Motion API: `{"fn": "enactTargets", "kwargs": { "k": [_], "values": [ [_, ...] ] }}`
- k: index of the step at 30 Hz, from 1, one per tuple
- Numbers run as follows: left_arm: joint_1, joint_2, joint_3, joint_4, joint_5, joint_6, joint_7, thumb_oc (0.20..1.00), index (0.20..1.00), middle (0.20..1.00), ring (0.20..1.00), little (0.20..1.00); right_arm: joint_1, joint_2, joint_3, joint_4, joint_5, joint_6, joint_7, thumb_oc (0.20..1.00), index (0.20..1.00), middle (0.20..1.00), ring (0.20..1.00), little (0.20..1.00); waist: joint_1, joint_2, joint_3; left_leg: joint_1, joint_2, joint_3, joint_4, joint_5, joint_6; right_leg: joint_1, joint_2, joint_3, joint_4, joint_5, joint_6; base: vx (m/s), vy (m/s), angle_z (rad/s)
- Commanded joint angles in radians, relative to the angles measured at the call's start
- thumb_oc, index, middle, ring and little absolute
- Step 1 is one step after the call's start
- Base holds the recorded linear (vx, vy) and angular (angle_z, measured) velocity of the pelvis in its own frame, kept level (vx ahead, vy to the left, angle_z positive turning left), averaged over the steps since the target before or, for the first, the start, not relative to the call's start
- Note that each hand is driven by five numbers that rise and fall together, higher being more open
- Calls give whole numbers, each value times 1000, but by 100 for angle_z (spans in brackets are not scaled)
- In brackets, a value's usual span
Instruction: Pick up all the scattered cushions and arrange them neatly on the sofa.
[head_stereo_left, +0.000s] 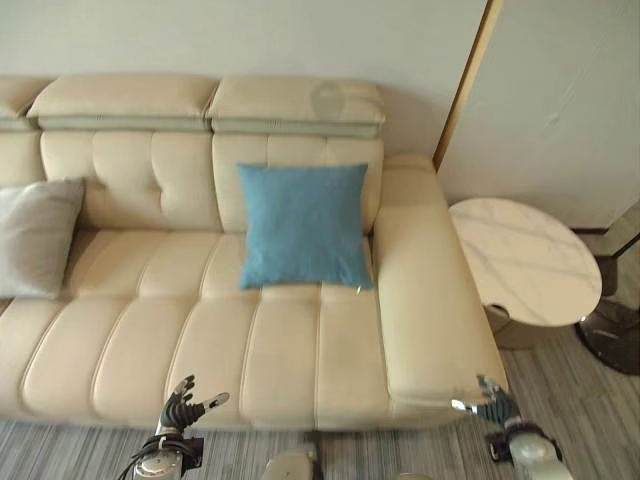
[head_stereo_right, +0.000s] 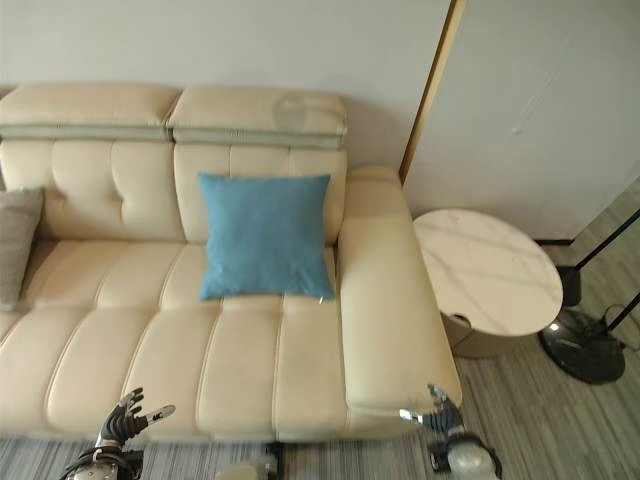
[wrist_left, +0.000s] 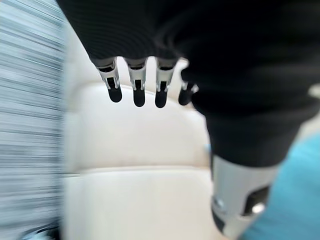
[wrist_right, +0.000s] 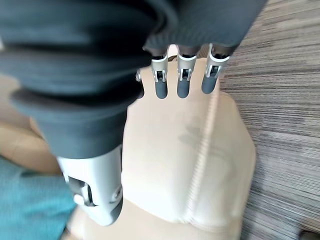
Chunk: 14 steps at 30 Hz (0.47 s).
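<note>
**A:** Starting at the fingers: how are they held?

**B:** On the left hand (head_stereo_left: 182, 408) the fingers (wrist_left: 136, 90) are seen straight and spread, and nothing is gripped. The same is read on the right hand (head_stereo_left: 492, 402): its fingers (wrist_right: 182, 80) are extended and relaxed, and nothing is carried. Both hands are held low, just off the front edge of the sofa (head_stereo_left: 300, 350), the left before the middle of the seat, the right at the front corner of the right armrest (head_stereo_left: 425, 290).

**A:** And where are the cushions found?

**B:** The blue cushion (head_stereo_left: 304, 226) is stood upright at the back edge of the seat, leaned against the backrest, just beside the right armrest. A grey cushion (head_stereo_left: 35, 236) is propped the same way towards the sofa's left end, cut off by the view's edge.

**A:** Which way does the blue one lie from the fingers?

**B:** Beyond them, across the full depth of the seat, roughly between the two hands. Neither hand can be called clearly nearer. It is close to square, so no real long axis is offered; its face is turned outward to the front, its lower edge laid along the seat.

**A:** What is judged of the task?

**B:** Both cushions in view are already set on the sofa; no cushion is seen on the striped carpet (head_stereo_left: 80, 450).
</note>
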Motion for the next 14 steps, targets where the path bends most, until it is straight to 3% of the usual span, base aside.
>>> {"fn": "enactTargets", "kwargs": {
  "k": [1, 2, 4, 7, 14],
  "values": [
    [-73, 39, 14, -44, -1, -38, 10, 1000, 1000, 1000, 1000, 1000, -30, -43, -21, -69, 37, -19, -31, 1000, 1000, 1000, 1000, 1000, -33, -73, 49, 46, -97, -60, -7, -24, 30, 21, -84, 9, -140, 57, 187, -304, -25, 7],
    [-64, 36, 9, -48, 10, -34, -3, 1000, 1000, 1000, 1000, 1000, -18, -45, -31, -76, 38, -23, -25, 1000, 1000, 1000, 1000, 1000, -51, -90, 49, 73, -104, -75, 54, -93, 46, 5, -118, -14, -147, 84, 200, -254, -20, 47],
    [-59, 34, 14, -56, 3, -33, -11, 1000, 1000, 1000, 1000, 1000, -7, -44, -34, -76, 39, -25, -19, 1000, 1000, 1000, 1000, 1000, -63, -102, 42, 111, -93, -92, 88, -148, 53, -8, -136, -23, -158, 108, 201, -179, -2, 48],
    [-54, 29, 14, -53, 0, -32, -4, 1000, 1000, 1000, 1000, 1000, 1, -36, -33, -51, 45, -27, -19, 1000, 1000, 1000, 1000, 1000, -70, -98, 32, 130, -95, -127, 75, -146, 53, -5, -133, -26, -177, 117, 202, -28, 14, 27],
    [-45, 49, 23, -26, 16, -25, -16, 1000, 1000, 1000, 1000, 1000, 4, -11, -44, -15, 78, -21, -5, 1000, 1000, 1000, 1000, 1000, -74, -91, -5, 211, -101, -104, -36, -133, 58, 18, -131, -39, -208, 137, 212, 12, 57, 6]
  ]
}}
